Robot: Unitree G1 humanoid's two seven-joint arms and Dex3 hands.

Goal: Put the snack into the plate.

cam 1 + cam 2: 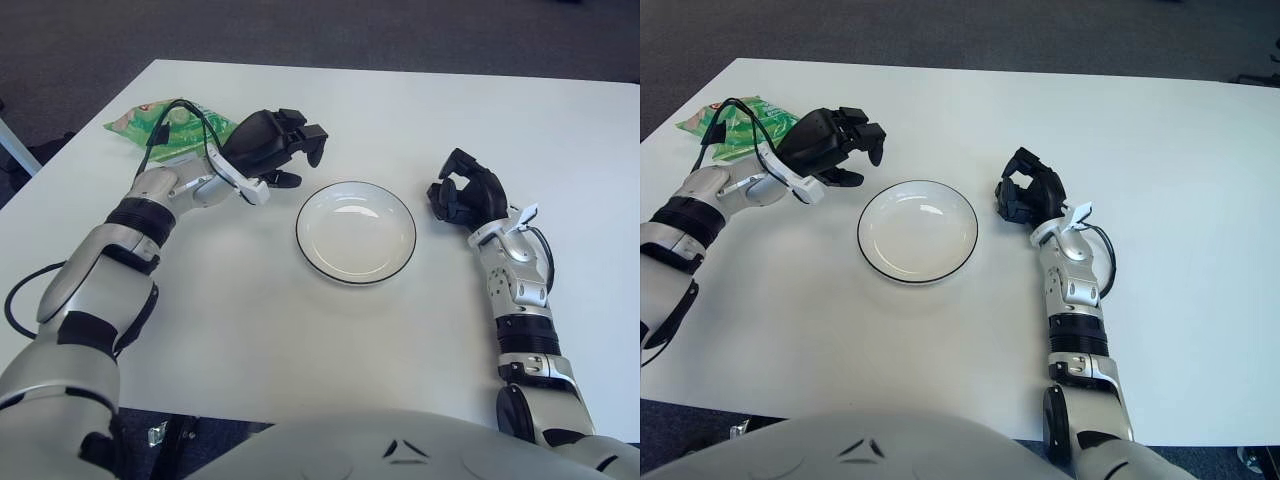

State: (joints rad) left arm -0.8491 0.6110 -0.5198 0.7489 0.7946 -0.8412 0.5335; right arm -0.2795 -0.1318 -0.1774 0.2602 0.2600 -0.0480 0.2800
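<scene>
green plastic catches the eye first: the snack (pixel 165 126), a crinkly green packet, lies flat on the white tabletop (pixel 300 330) in the upper left of the frame, not in the plate. the plate (pixel 356 232), white with a thin dark rim, sits near the centre of the frame with nothing on it. the left robot hand (pixel 280 146) shows between the two, just to the upper left of the plate's rim and to the right of the packet; its black fingers (pixel 314 138) are loosely spread and point toward the right of the frame, and they hold nothing. a black cable (pixel 185 110) loops from its wrist up over the packet. the right robot hand (pixel 466 192) shows just to the right of the plate, close to the rim but apart from it, its fingers curled in on themselves around nothing, the silver forearm running down toward the lower right of the frame.
</scene>
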